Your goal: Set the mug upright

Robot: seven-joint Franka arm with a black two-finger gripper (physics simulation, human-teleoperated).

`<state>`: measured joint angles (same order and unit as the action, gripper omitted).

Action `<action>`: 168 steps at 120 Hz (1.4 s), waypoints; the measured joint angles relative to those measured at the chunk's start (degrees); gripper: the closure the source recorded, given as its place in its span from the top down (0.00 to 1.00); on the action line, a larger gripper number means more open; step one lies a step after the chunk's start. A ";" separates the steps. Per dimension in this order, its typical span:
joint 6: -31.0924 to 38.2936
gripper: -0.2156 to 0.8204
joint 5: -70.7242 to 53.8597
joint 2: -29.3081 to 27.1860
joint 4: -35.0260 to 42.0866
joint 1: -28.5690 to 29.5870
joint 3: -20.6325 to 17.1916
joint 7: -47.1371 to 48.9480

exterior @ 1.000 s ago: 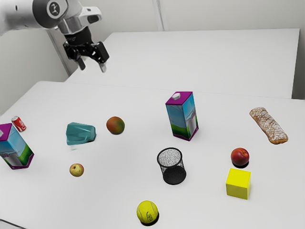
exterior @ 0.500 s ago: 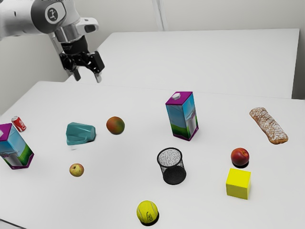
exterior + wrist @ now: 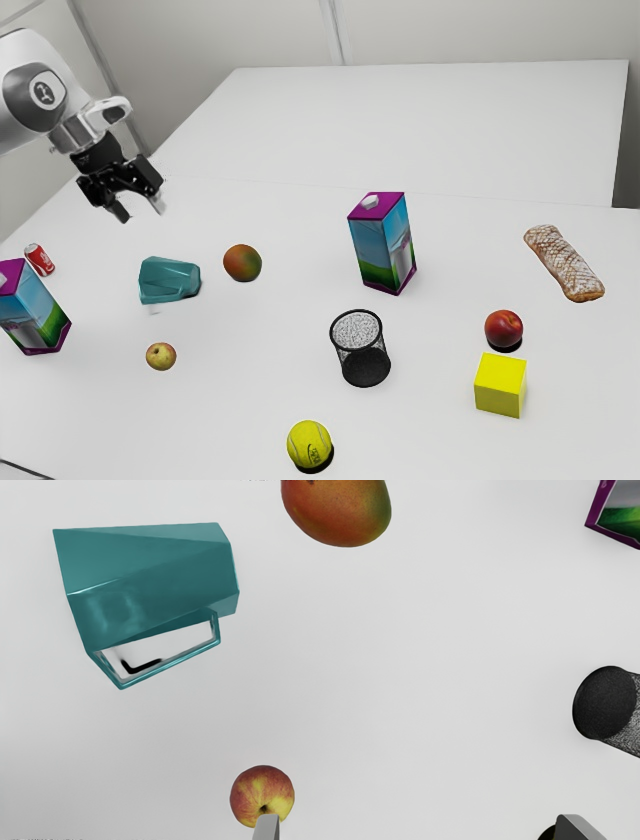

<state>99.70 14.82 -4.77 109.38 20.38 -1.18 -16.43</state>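
Hovering open and empty near the exterior view's left edge of the surface (image 3: 235, 400), beyond a red can (image 3: 40, 260) and a carton (image 3: 33, 308), my gripper (image 3: 142, 212) has its fingers wide apart. Next, rightward, the teal mug (image 3: 168, 280) lies on its side, nearer that edge than the mango (image 3: 242, 263), its narrower end toward the fruit. I judge the faceted walls stiff, fairly light, slick and possibly brittle. The best hold looks to be across the body's middle, clear of the slim handle (image 3: 170, 662).
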 joint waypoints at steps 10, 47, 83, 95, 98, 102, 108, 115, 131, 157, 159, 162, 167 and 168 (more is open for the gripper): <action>1.78 0.79 1.55 -0.03 1.92 1.68 0.01 -2.66; 4.94 0.79 10.12 6.54 3.58 10.04 0.04 -14.01; 4.93 0.79 15.25 18.54 -3.29 15.27 -0.20 -25.15; 3.89 0.79 16.35 21.60 -5.23 16.16 -0.25 -28.08; 3.62 0.79 16.70 22.57 -5.87 16.41 -0.24 -28.78; 3.28 0.79 17.09 23.58 -6.49 16.75 -0.26 -29.67; 2.81 0.79 17.68 24.71 -7.25 17.22 -0.29 -30.91; 2.35 0.79 18.28 25.75 -7.86 17.42 -0.31 -32.24; 0.28 0.79 20.73 27.85 -9.28 17.55 -0.27 -35.12; -2.75 0.79 24.78 31.63 -10.71 18.76 -0.33 -39.20; -2.89 0.79 24.95 31.84 -10.86 18.78 -0.35 -39.48; -3.09 0.79 25.17 32.12 -11.12 18.78 -0.39 -39.89; -3.40 0.79 25.59 32.44 -11.38 18.76 -0.45 -40.53; -3.46 0.79 25.68 32.50 -11.41 18.75 -0.45 -40.65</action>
<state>96.24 40.51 27.73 97.96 39.13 -1.63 -57.08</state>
